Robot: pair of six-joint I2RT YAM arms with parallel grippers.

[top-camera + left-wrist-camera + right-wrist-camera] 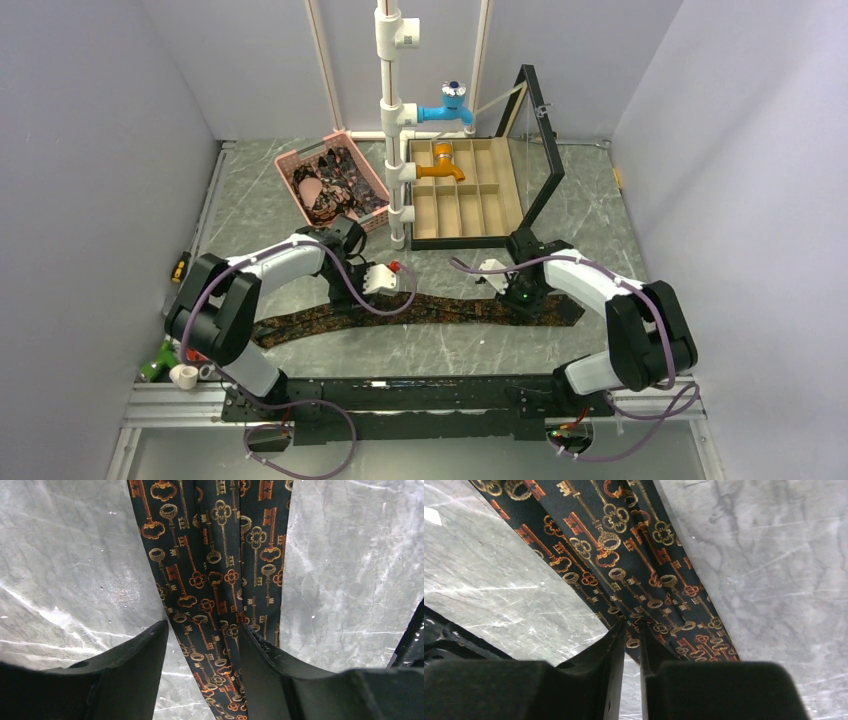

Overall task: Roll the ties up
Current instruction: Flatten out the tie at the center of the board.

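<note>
One dark tie point(450, 308) with a gold and orange key pattern lies stretched left to right across the marble table. My left gripper point(392, 290) hovers over its middle, open. In the left wrist view the jaws point(202, 626) straddle the tie point(210, 580), where two strips of it overlap. My right gripper point(512, 298) is at the tie's right part. In the right wrist view it point(631, 626) is almost closed and pinches the edge of the tie point(624, 555). More patterned ties point(335, 175) lie bunched in a pink basket point(292, 158).
A wooden compartment box point(465, 195) with an open glass lid point(540, 140) stands behind the right gripper. A white pipe stand point(392, 120) with a blue tap point(448, 108) and an orange tap point(440, 165) rises between box and basket. A white tape roll point(184, 376) sits at the near left.
</note>
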